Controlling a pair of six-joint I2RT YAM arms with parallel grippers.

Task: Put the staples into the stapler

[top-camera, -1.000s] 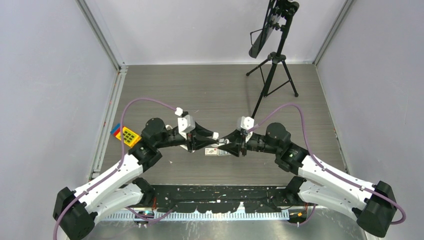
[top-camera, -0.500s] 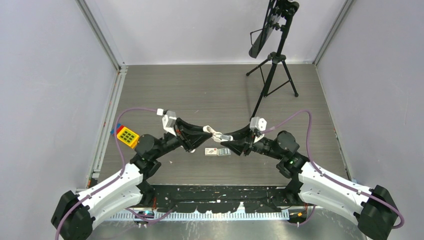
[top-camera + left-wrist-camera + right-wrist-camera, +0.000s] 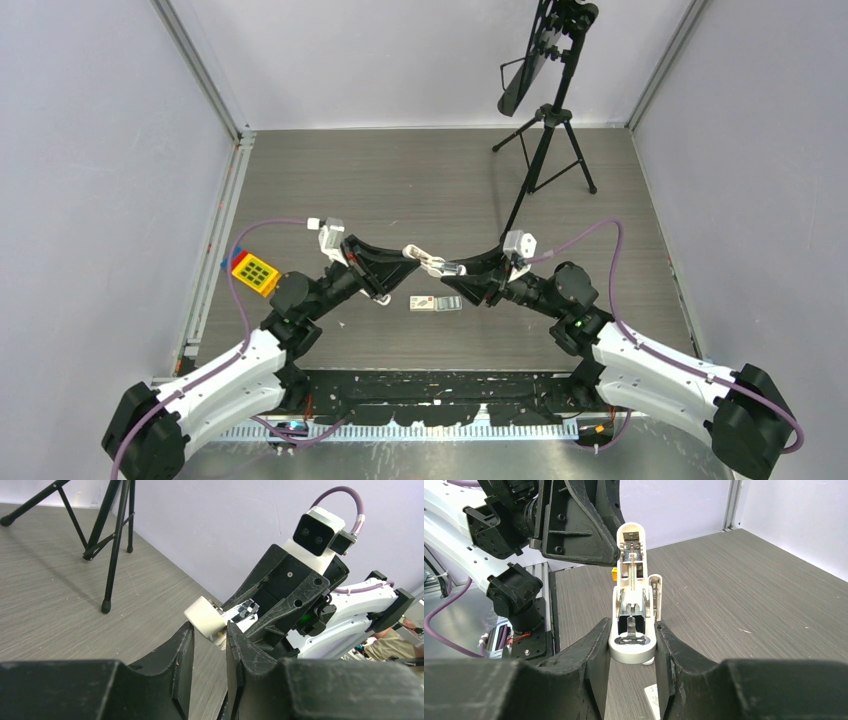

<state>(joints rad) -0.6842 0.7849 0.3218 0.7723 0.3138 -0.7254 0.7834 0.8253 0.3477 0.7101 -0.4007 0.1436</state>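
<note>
The stapler (image 3: pixel 428 264) hangs in the air between both grippers, above the table. In the right wrist view the stapler (image 3: pixel 631 605) stands open, its silver channel and spring showing. My right gripper (image 3: pixel 631 630) is shut on its rounded rear end. My left gripper (image 3: pixel 210 627) is shut on the stapler's white front end (image 3: pixel 204 619), held at the fingertips. From above, the left gripper (image 3: pixel 410 260) and the right gripper (image 3: pixel 449 270) face each other. The small white box of staples (image 3: pixel 435 303) lies flat on the table just below them; a corner of the box (image 3: pixel 652 698) shows under the right fingers.
A yellow keypad-like block (image 3: pixel 255 271) on coloured pieces lies at the table's left edge. A black tripod (image 3: pixel 545 150) stands at the back right. Grey walls close in the table on three sides.
Both grippers have lifted the stapler away from the box of staples and a little towards the back. The left gripper has turned and the stapler now stretches between the fingertips.
</note>
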